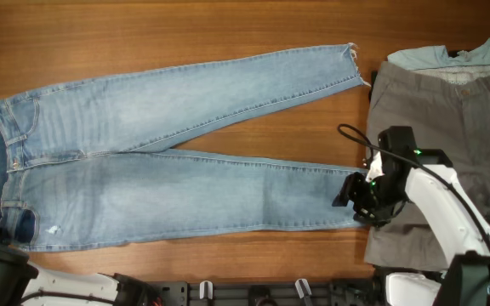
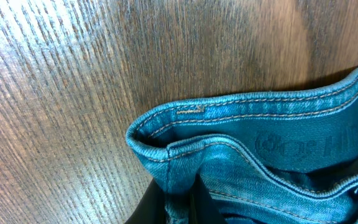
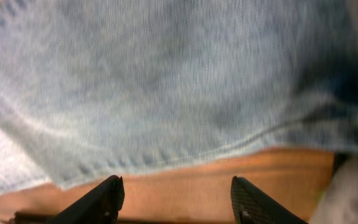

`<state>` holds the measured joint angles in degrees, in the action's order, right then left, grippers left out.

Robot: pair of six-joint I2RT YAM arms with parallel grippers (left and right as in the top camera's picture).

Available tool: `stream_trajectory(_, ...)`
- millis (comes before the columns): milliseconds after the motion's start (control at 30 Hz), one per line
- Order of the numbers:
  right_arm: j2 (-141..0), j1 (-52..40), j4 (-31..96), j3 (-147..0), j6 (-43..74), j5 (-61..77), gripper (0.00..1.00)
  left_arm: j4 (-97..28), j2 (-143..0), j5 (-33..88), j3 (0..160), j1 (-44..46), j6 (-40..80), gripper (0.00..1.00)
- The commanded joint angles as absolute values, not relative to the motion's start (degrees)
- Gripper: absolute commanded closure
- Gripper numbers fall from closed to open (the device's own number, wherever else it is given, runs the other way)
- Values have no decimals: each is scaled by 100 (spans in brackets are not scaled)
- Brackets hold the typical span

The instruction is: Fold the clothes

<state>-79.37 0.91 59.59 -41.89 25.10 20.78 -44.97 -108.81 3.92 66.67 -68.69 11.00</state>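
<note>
Fingers (image 3: 104, 202) of the right gripper (image 3: 178, 199) stand apart at the leg end of the jeans (image 1: 168, 200), the left gripper (image 2: 182, 208) pinches the waistband (image 2: 260, 109); it is the grasping step, and next the right must close on denim.

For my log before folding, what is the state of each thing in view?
Light blue denim jeans: unfolded, spread flat, legs apart.
Grey trousers: lying flat, right side.
Pale blue-green shirt: mostly covered by the trousers.
Left pincer: shut on the jeans' waistband.
Right pincer: open, at the lower leg's hem.
</note>
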Motion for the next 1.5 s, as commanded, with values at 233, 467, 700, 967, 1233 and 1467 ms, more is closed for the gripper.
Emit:
stream_trajectory(233, -7889, 56, 4963, -2934, 3728, 2191, 33, -4324, -11146, 493, 6595, -6869, 1109, 96)
stream_trajectory(467, -7889, 56, 4244, -2838, 4152, 1916, 58, -4329, -11146, 558, 6595, -6869, 1111, 96)
stream_trajectory(700, -7852, 56, 4390, -3135, 3780, 1483, 82, -4381, -11142, 558, 6674, -6869, 1111, 95)
stream_trajectory(967, -7391, 56, 5706, -4685, 2679, 1498, 96, -5201, -10833, 679, 7408, -6869, 1111, 96)
stream_trajectory(1233, -7325, 56, 6425, -6337, 2244, 1476, 96, -5566, -9915, 952, 7640, -6869, 1291, 96)
stream_trajectory(1467, -7328, 56, 7568, -8027, 2104, 965, 96, -5878, -8117, 266, 7896, -6836, 1896, 96)
